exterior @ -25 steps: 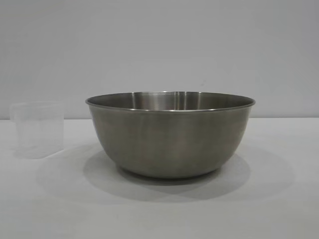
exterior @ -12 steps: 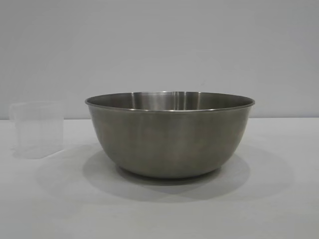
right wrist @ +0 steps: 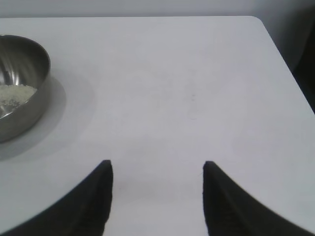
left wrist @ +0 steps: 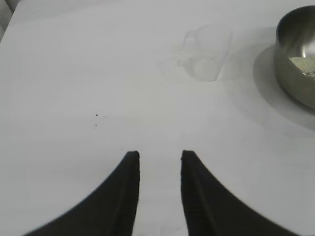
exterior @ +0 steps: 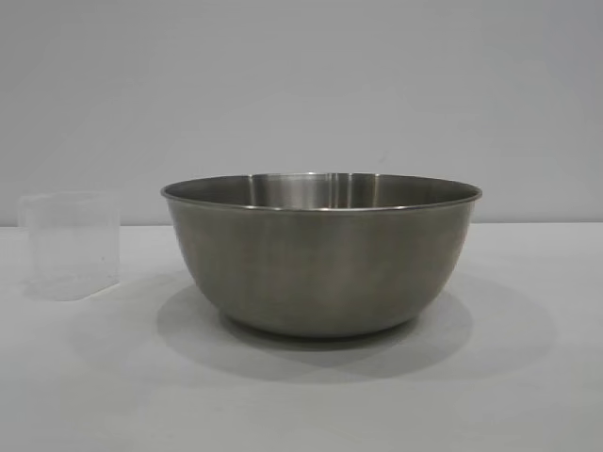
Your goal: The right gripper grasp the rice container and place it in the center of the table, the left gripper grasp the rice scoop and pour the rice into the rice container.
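The bowl [exterior: 321, 252] stands mid-table [exterior: 528, 395] with rice [right wrist: 15, 94] inside (a shallow pale patch). The scoop [exterior: 72, 245] stands upright to its left, apart from it. The left gripper [left wrist: 158, 157] hovers with fingers narrowly parted, empty; the right gripper [right wrist: 157, 167] gapes wider, also empty.

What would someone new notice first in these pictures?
The big steel rice container dominates the middle of the white table, with pale rice already lying in its bottom. Beside it, apart, stands the small clear rice scoop, upright. The left pincer and the right pincer hang open over bare table, holding nothing.
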Tool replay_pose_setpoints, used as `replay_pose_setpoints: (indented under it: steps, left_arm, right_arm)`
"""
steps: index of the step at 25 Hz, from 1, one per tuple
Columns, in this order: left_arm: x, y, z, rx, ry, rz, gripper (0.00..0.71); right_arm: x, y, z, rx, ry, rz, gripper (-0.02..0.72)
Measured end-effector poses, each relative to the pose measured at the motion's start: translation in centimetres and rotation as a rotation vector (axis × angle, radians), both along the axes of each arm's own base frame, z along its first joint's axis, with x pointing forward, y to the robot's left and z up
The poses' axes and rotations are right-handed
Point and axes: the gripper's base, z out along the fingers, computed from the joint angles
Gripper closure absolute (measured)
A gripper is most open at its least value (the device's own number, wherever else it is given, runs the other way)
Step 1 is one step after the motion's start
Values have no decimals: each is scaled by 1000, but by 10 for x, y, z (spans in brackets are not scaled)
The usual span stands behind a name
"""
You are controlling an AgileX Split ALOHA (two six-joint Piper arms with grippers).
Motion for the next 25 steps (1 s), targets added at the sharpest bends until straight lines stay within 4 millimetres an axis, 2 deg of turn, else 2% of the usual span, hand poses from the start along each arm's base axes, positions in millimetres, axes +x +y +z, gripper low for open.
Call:
replay_pose_setpoints:
  steps: [25]
  left_arm:
    - [0, 0, 0, 0, 0, 29, 548]
  right_arm:
    - [0, 0, 0, 0, 0, 0, 317]
